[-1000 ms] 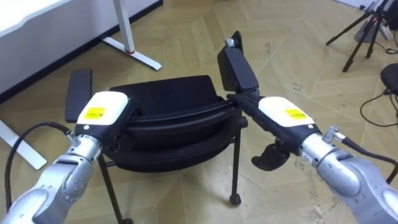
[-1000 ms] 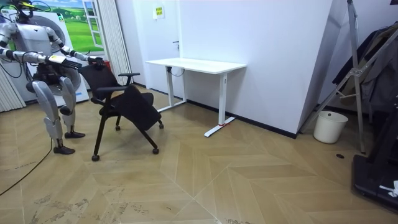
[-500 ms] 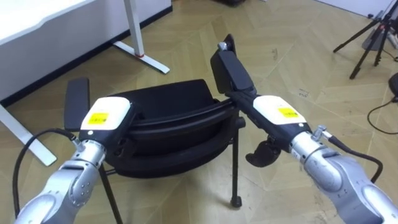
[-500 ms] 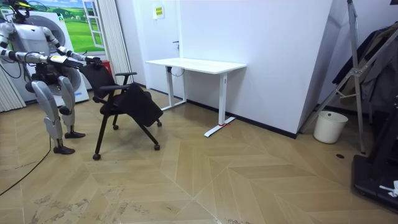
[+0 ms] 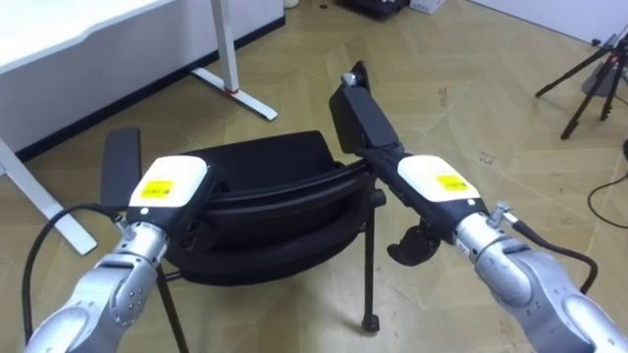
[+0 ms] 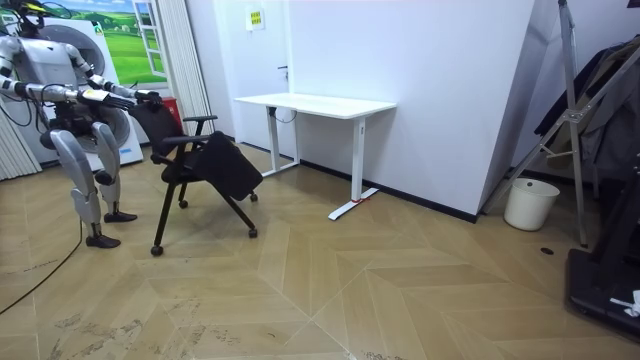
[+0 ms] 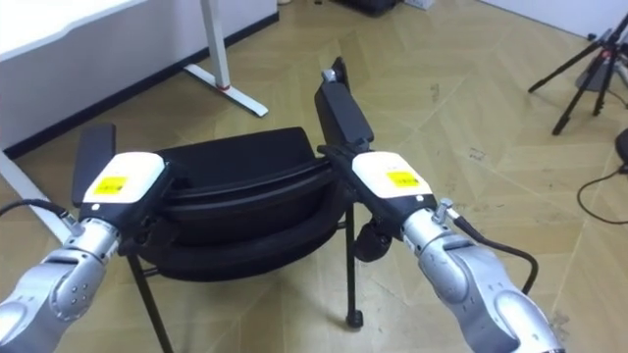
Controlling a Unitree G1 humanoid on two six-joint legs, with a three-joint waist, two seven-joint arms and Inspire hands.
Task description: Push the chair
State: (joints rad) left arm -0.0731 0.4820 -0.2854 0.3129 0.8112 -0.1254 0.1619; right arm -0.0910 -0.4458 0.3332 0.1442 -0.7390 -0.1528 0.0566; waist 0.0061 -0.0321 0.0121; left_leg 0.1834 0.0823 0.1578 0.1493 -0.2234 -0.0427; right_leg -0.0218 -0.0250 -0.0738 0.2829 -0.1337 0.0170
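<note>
Behind the chair (image 5: 263, 172): we are standing with both arms extended.
We are resting the left hand (image 5: 169, 182) and right hand (image 5: 432, 180) on its backrest, near the desk (image 5: 69, 34); we cannot tell the left grip; the right gripper is open.

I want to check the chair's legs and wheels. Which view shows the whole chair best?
The room view: the chair shows whole there, down to its legs and wheels. The eye views look down on its backrest, armrests and two legs.

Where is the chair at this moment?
Left of the room view, the chair stands between the robot and the white desk; left hand and right hand are at its backrest.
</note>
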